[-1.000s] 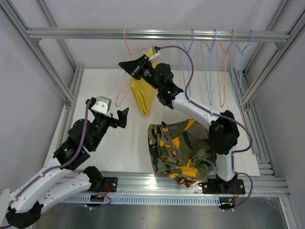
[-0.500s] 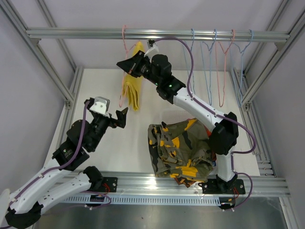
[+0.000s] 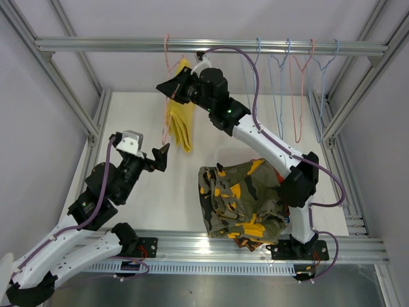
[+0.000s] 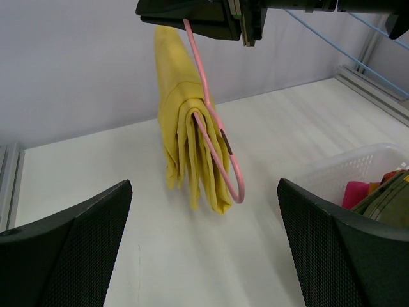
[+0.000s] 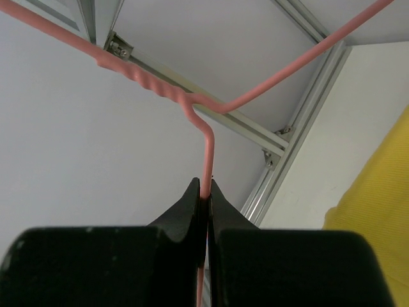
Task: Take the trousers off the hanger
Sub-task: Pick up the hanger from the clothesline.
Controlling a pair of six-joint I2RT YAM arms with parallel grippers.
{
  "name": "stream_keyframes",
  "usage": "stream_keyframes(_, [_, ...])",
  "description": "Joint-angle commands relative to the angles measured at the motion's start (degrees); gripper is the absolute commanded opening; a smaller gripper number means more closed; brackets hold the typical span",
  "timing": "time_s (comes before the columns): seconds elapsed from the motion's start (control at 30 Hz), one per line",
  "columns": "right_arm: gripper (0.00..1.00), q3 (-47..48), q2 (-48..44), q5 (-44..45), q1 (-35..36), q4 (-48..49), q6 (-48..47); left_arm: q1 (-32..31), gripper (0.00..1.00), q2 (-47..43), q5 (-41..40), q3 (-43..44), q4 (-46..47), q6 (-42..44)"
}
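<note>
Plain yellow trousers [image 3: 179,125] hang folded over a pink hanger [image 3: 165,115] below the rail. My right gripper [image 3: 167,89] is shut on the hanger's wire under its hook. The right wrist view shows the pink hanger [image 5: 207,144] pinched between the closed tips of the right gripper [image 5: 203,187], with the yellow trousers [image 5: 383,211] at the right edge. My left gripper [image 3: 163,153] stands wide open, lower and to the left of the cloth, touching nothing. In its wrist view the yellow trousers [image 4: 182,141] and pink hanger [image 4: 223,153] hang ahead of the left gripper [image 4: 203,188].
A white basket [image 4: 332,173] at the near right holds a heap of camouflage trousers [image 3: 243,198]. Several bare blue and pink hangers [image 3: 287,83] hang on the aluminium rail [image 3: 115,45] to the right. Frame posts [image 3: 64,83] flank both sides.
My right gripper has turned and carried the hanger left, so the hanger now shows edge-on and the yellow trousers swung left. My left gripper shifted slightly left, away from them, still open.
</note>
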Motion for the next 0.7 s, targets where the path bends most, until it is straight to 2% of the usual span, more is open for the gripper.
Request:
stream_keyframes(0.0, [0.00, 10.98, -4.29, -9.94, 1.02, 11.99, -13.57, -0.43, 0.99, -0.36, -0.81, -0.70, 1.98, 1.24])
stream_keyframes(0.5, [0.00, 16.70, -2.97, -11.69, -3.72, 10.31, -9.98, -0.35, 1.00, -0.36, -1.69, -0.79, 2.15, 1.77])
stream_keyframes(0.67, [0.00, 9.88, -5.86, -11.61, -3.72, 12.85, -9.88, -0.35, 0.99, -0.97, -2.13, -0.88, 2.33, 2.03])
